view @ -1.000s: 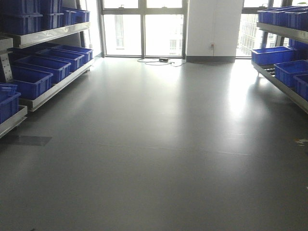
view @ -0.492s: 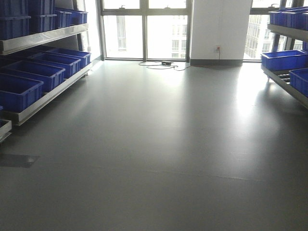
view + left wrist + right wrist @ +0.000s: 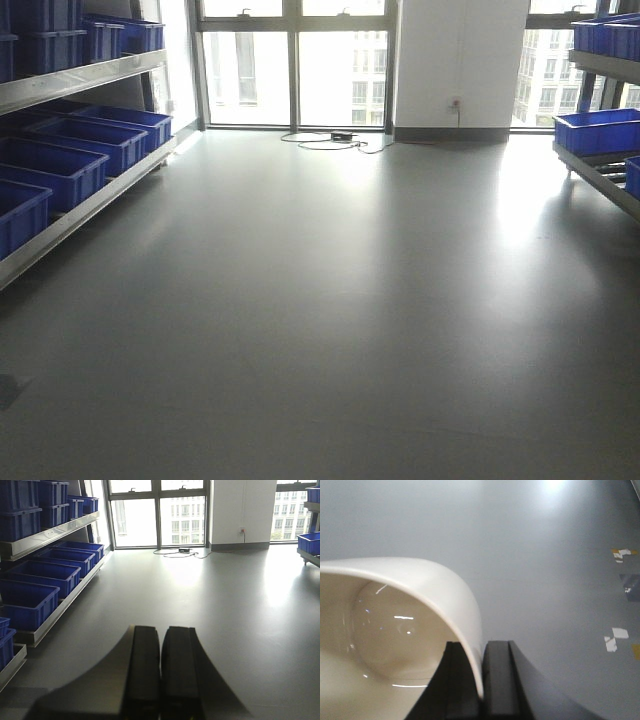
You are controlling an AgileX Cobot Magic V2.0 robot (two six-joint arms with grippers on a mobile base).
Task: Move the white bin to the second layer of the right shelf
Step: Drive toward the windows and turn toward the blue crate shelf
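Left tool fingers pressed together; right tool pinches the white bin wall.

1. The white bin: cut by the left and bottom edges of the right wrist view; only one rim corner and part of the base show.
2. The right gripper: fingers run off the bottom edge.
3. The left gripper: fingers likewise cut at the bottom edge.
4. The right shelf: cut by the front view's right edge.
5. The small object on the cable by the window: too small to identify.
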